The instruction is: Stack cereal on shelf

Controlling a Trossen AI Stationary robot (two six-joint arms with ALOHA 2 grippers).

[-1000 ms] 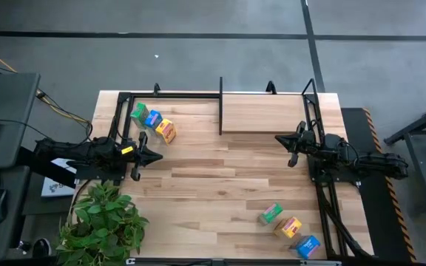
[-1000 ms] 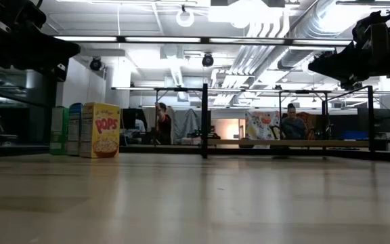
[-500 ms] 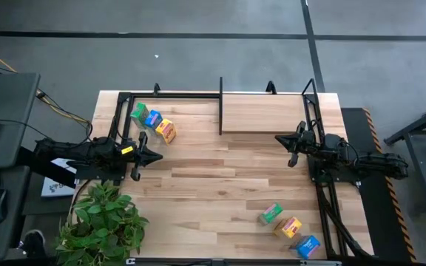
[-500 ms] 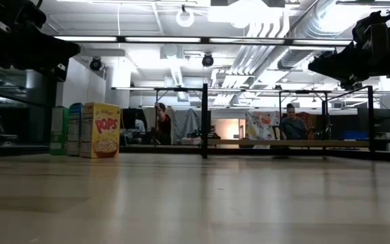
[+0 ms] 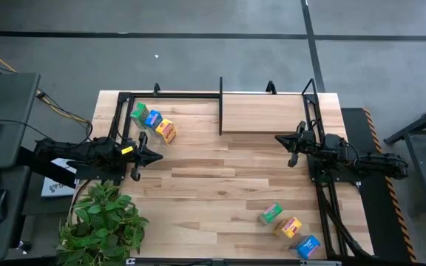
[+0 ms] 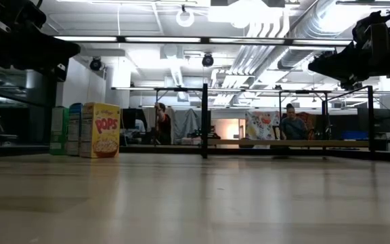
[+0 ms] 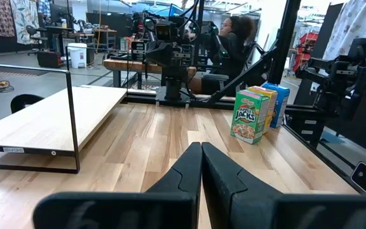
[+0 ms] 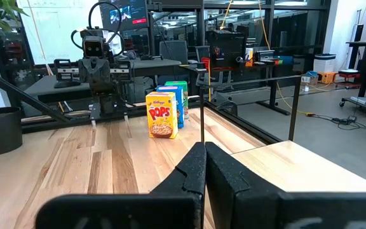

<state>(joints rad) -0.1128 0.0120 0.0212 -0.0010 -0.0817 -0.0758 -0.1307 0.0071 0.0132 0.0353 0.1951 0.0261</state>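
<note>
Cereal boxes (image 5: pixel 152 120) stand off the shelf (image 5: pixel 263 113); left gripper (image 5: pixel 152 156) and right gripper (image 5: pixel 281 139) hover closed, empty. Closely packed boxes risk toppling during a grasp.

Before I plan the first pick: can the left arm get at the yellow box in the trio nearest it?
Probably yes. The left gripper, shut and empty, sits just short of the yellow box, which ends its row with bare table between them.
</note>
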